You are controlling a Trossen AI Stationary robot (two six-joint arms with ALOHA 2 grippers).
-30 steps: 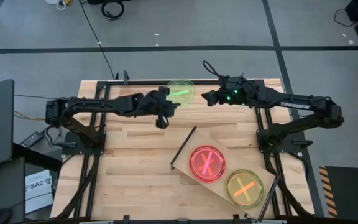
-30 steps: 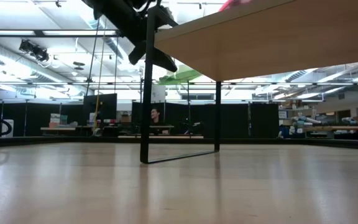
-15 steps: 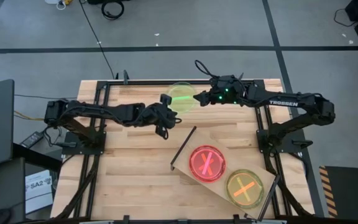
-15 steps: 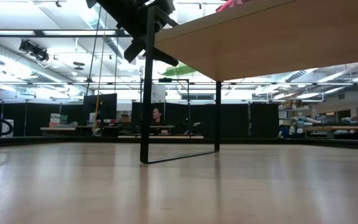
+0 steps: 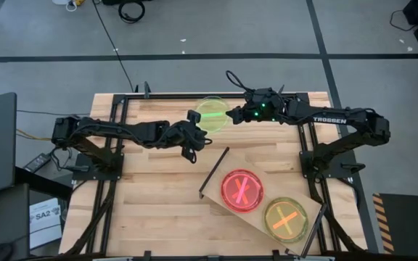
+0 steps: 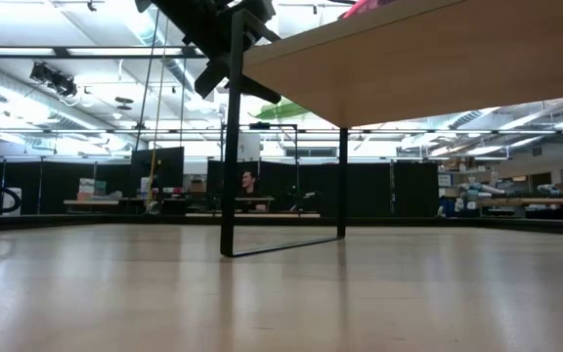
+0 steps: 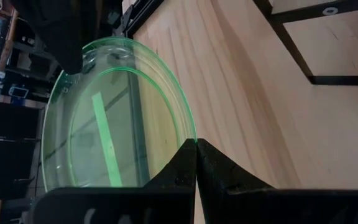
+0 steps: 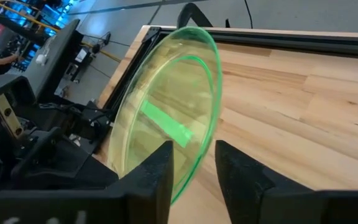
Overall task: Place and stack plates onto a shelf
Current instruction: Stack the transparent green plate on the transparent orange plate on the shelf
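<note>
step: handover of green plate (image 5: 211, 111) above far bench | left tool (image 5: 194, 118) clamped on its rim | right tool (image 5: 232, 114) parted astride opposite rim, not judged closed | next: right closes, left releases, plate carried to shelf (image 5: 212, 197)

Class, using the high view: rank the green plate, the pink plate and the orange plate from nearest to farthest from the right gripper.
1. Green plate: at the right gripper, near the table's far edge.
2. Pink plate: on the shelf, its left part.
3. Orange plate: on the shelf, right end.

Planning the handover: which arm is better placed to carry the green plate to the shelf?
Probably the right. Its pincer straddles the green plate rim, and the shelf lies on its side. The left pincer grips the opposite rim.
</note>
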